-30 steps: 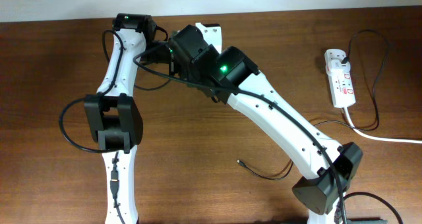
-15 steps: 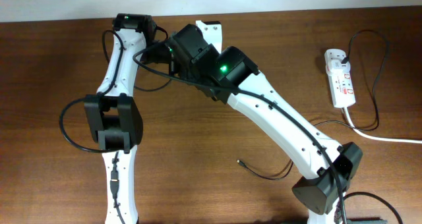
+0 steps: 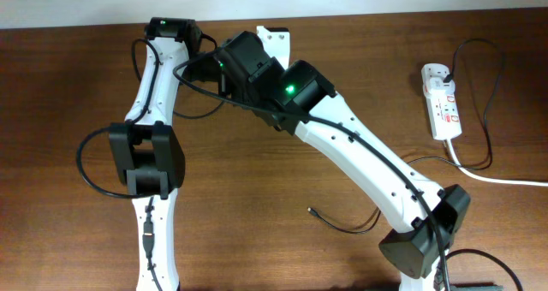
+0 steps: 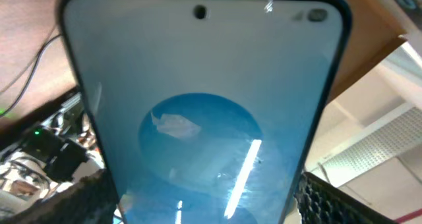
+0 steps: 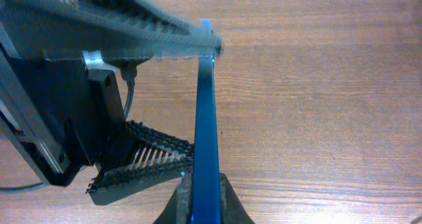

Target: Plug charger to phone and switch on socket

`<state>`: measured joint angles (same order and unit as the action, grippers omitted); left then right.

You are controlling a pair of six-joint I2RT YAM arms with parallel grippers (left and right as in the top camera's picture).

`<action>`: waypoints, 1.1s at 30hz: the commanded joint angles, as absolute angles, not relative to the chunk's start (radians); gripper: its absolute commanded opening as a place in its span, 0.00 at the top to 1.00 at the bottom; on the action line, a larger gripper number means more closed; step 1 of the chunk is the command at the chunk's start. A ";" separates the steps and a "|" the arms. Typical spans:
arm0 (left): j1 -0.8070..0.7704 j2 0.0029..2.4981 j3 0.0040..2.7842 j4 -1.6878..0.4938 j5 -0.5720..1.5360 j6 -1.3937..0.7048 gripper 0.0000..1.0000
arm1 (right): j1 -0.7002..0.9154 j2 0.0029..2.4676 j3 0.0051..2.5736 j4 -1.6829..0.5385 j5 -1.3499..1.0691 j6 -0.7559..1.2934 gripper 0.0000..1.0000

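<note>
The phone (image 4: 198, 105), black-rimmed with a blue screen, fills the left wrist view, held up off the table. My left gripper (image 4: 204, 201) is open around its two side edges. In the right wrist view the phone (image 5: 206, 105) is edge-on, and my right gripper (image 5: 206, 199) is shut on its two faces. In the overhead view both grippers meet at the back centre (image 3: 224, 64) and hide the phone. The charger's metal-tipped plug (image 3: 311, 210) lies free on the table, with its thin black cable trailing right. The socket (image 3: 443, 103), a white power strip, lies at the far right.
The strip's thick white cord (image 3: 505, 180) runs off the right edge. A thin black cable (image 3: 492, 94) loops beside the strip from a white adapter (image 3: 435, 71). The right arm (image 3: 368, 163) crosses the table diagonally. The left arm (image 3: 150, 154) stands on the left.
</note>
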<state>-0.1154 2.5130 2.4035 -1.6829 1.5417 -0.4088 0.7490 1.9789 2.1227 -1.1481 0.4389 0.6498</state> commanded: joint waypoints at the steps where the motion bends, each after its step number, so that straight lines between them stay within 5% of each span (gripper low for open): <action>1: -0.114 2.513 2.430 -1.688 1.574 -0.411 0.01 | 0.752 1.987 2.143 -1.128 0.465 0.674 0.96; 4: -0.114 2.513 2.430 -1.681 1.571 -0.411 0.01 | 0.751 1.985 2.146 -1.128 0.536 0.819 0.96; 10: -0.115 2.513 2.430 -1.633 1.549 -0.440 0.00 | 0.751 1.905 2.146 -1.124 0.634 1.491 0.96; 14: -0.115 2.513 2.430 -1.636 1.574 -0.535 0.13 | 0.751 1.897 2.146 -1.110 0.559 1.593 0.94; 17: -0.115 2.513 2.430 -1.636 1.574 -0.580 0.39 | 0.751 1.897 2.146 -1.105 0.533 1.667 0.92; 27: -0.115 2.513 2.430 -1.646 1.574 -0.664 0.48 | 0.751 1.897 2.146 -1.130 0.404 1.928 0.93; 33: -0.115 2.513 2.430 -1.689 1.574 -0.663 0.64 | 0.751 1.897 2.146 -1.133 0.403 2.065 0.93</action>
<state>-0.1162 2.5130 2.4126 -1.6852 1.5570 -0.6563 0.7490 1.9366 2.1227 -1.1366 0.3931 2.0060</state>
